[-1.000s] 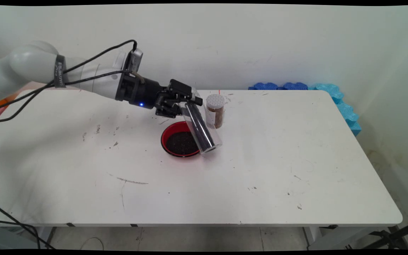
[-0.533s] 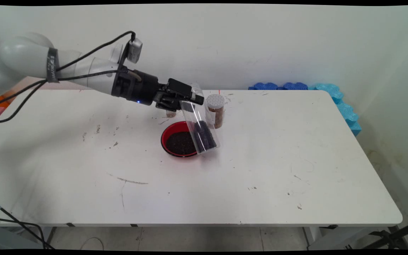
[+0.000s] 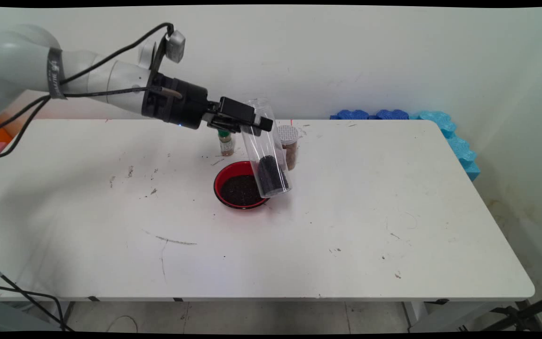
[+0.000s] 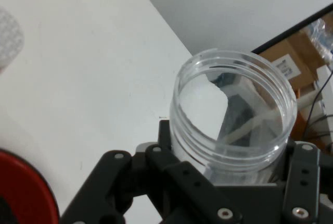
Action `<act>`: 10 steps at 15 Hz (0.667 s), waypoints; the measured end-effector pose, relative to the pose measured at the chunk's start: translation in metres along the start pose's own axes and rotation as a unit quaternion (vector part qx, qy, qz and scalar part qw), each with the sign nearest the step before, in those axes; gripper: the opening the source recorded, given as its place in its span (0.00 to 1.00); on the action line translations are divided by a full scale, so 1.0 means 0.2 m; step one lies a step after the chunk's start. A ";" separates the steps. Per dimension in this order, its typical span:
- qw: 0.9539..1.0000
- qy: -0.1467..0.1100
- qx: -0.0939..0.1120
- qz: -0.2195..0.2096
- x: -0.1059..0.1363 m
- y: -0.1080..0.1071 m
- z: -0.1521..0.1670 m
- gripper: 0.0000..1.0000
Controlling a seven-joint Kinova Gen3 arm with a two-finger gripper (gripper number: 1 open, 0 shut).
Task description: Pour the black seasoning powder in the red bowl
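A: What is noted, left to right?

B: Small green-capped spice bottle (image 3: 226, 143); red round bowl (image 3: 239, 185) on the white desk (image 3: 346, 212); black two-finger hand (image 3: 252, 123) clamped near the open mouth of a tall clear plastic jar (image 3: 267, 150), tilted above the bowl's right rim.

A: Handling?

B: Judged light, smooth, slippery.

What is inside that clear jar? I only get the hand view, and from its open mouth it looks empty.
Observer: The main view shows black grains piled in the bottom end of the clear jar, which the gripper holds near its mouth.
Visitor: Is the jar upright?
Observer: No, it leans, mouth up and to the left. Its lower end is at the right rim of the red bowl.
Visitor: I see only a red edge. Is anything in the bowl?
Observer: Yes, dark grains cover its inside. Behind it stand a brown jar with a white lid and a small bottle with a green cap.
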 end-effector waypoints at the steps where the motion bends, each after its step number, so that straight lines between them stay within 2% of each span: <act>1: 1.000 0.001 -0.001 0.016 0.01 0.02 -0.01 0.00; 3: 0.998 0.006 0.000 0.065 0.02 0.06 -0.01 0.00; 5: 0.994 0.012 0.000 0.112 0.03 0.10 -0.01 0.00; 8: 0.984 0.015 -0.003 0.175 0.04 0.16 -0.01 0.00; 10: 0.975 0.015 -0.005 0.224 0.04 0.20 -0.01 0.00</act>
